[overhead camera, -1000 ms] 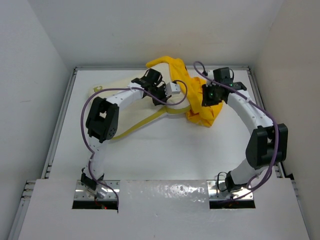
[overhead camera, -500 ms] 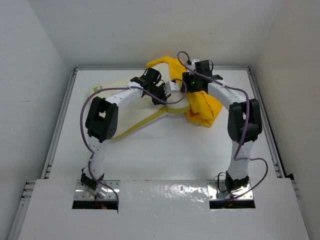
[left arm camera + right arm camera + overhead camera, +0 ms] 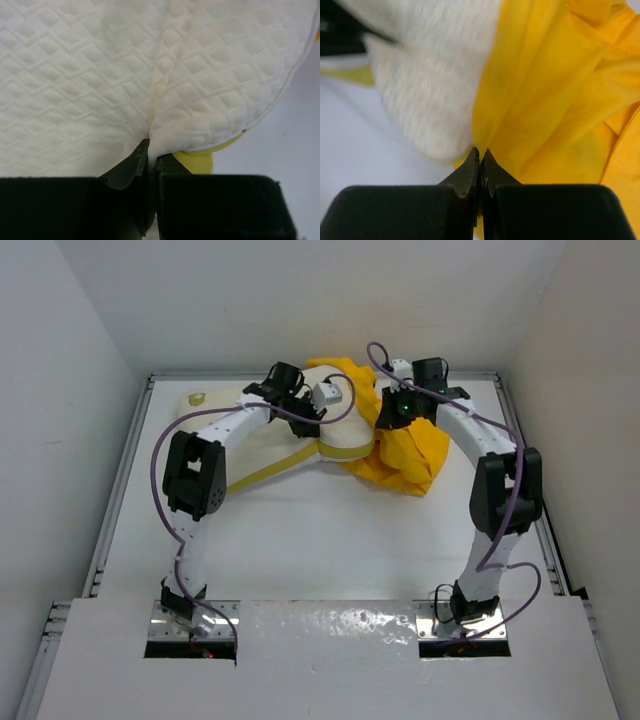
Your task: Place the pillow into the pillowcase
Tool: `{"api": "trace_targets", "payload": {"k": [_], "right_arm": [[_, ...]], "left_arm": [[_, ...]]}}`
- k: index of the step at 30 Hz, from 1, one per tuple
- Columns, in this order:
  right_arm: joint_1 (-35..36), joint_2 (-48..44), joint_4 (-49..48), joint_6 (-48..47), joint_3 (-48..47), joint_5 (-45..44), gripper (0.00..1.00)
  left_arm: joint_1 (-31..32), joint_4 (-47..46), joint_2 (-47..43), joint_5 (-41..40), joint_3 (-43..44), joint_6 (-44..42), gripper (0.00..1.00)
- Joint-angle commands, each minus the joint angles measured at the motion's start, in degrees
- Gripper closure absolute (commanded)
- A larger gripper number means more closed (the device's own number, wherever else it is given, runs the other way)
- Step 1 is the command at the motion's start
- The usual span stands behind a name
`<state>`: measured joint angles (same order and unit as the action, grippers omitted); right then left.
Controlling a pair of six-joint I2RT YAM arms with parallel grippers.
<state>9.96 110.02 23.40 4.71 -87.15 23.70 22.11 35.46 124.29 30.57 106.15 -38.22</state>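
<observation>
The cream-white quilted pillow (image 3: 255,440) lies at the back of the table, its yellow-green edge band facing the front and its small yellow emblem (image 3: 197,398) at the far left. Its right end sits on the bunched bright yellow pillowcase (image 3: 405,455). My left gripper (image 3: 312,412) is shut on a fold of the pillow (image 3: 165,80). My right gripper (image 3: 388,415) is shut on the pillowcase's edge (image 3: 545,90), right beside the pillow's end (image 3: 430,85).
White walls close the table on three sides, and raised rails (image 3: 120,480) run along its left and right edges. Purple cables (image 3: 375,355) loop off both arms above the cloth.
My left gripper has moved back and left, and the pillow now lies flatter with its emblem showing. My right gripper has shifted slightly, and the pillowcase now shows beneath the front of the pillow's right end.
</observation>
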Motion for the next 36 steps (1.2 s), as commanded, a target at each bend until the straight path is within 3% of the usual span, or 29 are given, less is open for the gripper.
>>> {"api": "trace_targets", "payload": {"k": [1,5,9,15,20,23,24,25,26,27,30,31,34,35,36], "right_arm": [[-1.4,-5.7,12.9,-12.1,0.2,8.9,1.00],[-1.4,-7.6,22.6,-17.1,-0.2,11.4,1.00],[-1.1,-7.7,24.1,-15.5,-1.2,16.8,1.00],[3.8,-7.2,9.2,-2.5,-2.0,14.9,1.00],[-0.4,-5.6,5.5,4.1,-3.7,13.8,1.00],[-2.0,-6.0,10.8,3.0,-1.2,10.8,0.42],[-2.4,-6.2,11.8,3.1,0.7,9.6,0.30],[-2.8,-7.0,11.4,3.6,1.5,9.0,0.20],[-3.5,-7.4,10.6,5.4,2.1,8.4,0.17],[-3.7,-7.6,8.9,6.5,1.6,6.3,0.10],[-4.6,-6.4,5.1,12.0,-3.4,1.7,0.12],[-4.8,-5.6,3.8,13.5,-4.9,-0.7,0.16],[-4.8,0.2,0.4,20.4,-12.5,-2.9,0.45],[-4.7,4.0,0.2,21.7,-16.4,-2.9,0.57],[-4.5,5.9,0.4,23.2,-18.3,-3.2,0.60]], "left_arm": [[-3.1,-6.0,-3.9,-7.3,4.6,2.8,1.00],[-3.8,-6.3,-3.8,-8.3,5.6,3.9,1.00],[-3.7,-6.5,-3.9,-6.5,4.9,3.6,1.00],[0.8,-5.6,-3.2,-2.9,4.2,-0.5,1.00],[2.4,-1.9,-3.7,-2.5,0.4,-7.0,1.00],[3.5,0.9,-4.1,-2.9,-2.3,-13.5,1.00],[3.7,2.8,-4.1,-2.1,-2.5,-16.6,0.99],[3.9,8.2,-4.1,0.1,-1.7,-22.7,0.90],[3.9,11.4,-4.1,1.4,-0.7,-25.4,0.79],[3.7,17.0,-4.1,3.0,2.2,-28.4,0.50],[1.1,24.7,-4.4,8.3,9.9,-28.0,0.34],[-0.1,26.1,-4.4,13.8,12.1,-27.2,0.31],[-6.3,25.8,-4.8,22.6,19.0,-17.7,0.11],[-7.3,23.4,-5.5,23.2,19.5,-13.8,0.07],[-8.1,15.5,-6.0,22.5,18.6,-3.6,0.06]]}}
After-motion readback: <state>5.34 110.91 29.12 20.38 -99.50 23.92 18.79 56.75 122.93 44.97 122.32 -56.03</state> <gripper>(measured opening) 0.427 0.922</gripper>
